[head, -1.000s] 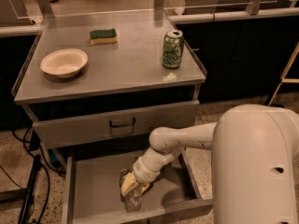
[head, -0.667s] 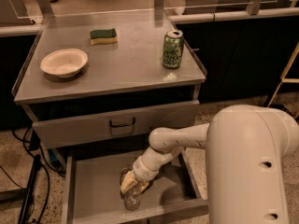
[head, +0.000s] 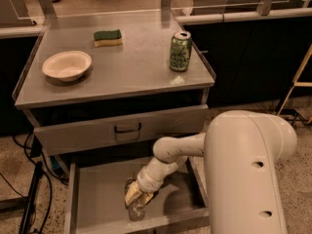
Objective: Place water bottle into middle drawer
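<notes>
Nearest, at 6 o'clock of the view: the middle drawer [head: 92,199], pulled open toward the camera. At 6 o'clock of its floor, just behind the front lip: the water bottle [head: 136,211], roughly upright, base on the metal or just off it; cannot tell which. Directly over it the gripper [head: 135,198], reached down on the arm [head: 170,154] from 1 o'clock, closed by the look of it around the bottle's upper part, nothing else in its hold.

Judged as the release step, with these risks:

- Letting go with the base off the floor: would drop, topple and roll, being light, round and ribbed.
- Opening while tilted: same end, probably against the front lip.
- Pulling away before opening fully: would drag the bottle up again or tip it over the low wall.
- Rising carelessly toward 12 o'clock: could knock the upper drawer [head: 87,133], shut just above, black handle showing.

Farther off, toward 12 o'clock, on the cabinet top [head: 136,72]: green can [head: 180,51] at 1, white bowl [head: 67,65] at 10, sponge [head: 107,37] at 11. All well apart from the work; no trouble expected there.
</notes>
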`<state>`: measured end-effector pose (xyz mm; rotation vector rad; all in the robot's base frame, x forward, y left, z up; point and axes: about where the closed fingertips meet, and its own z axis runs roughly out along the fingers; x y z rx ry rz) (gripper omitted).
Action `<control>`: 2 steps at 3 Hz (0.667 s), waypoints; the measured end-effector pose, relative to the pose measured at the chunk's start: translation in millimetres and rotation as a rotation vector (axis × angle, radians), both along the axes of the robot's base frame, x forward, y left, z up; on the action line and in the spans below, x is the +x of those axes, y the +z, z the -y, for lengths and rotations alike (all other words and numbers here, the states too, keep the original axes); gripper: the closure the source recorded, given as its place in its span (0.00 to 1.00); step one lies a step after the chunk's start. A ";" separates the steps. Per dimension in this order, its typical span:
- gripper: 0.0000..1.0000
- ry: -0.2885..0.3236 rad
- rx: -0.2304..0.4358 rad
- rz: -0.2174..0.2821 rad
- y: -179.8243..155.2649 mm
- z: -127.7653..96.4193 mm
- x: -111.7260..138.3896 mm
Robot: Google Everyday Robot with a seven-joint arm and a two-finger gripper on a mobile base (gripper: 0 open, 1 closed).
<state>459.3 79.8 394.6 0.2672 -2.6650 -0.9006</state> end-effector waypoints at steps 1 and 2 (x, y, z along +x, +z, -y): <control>1.00 -0.007 -0.003 -0.026 -13.7 0.4 -2.7; 1.00 -0.012 0.000 -0.039 -22.5 0.3 -2.9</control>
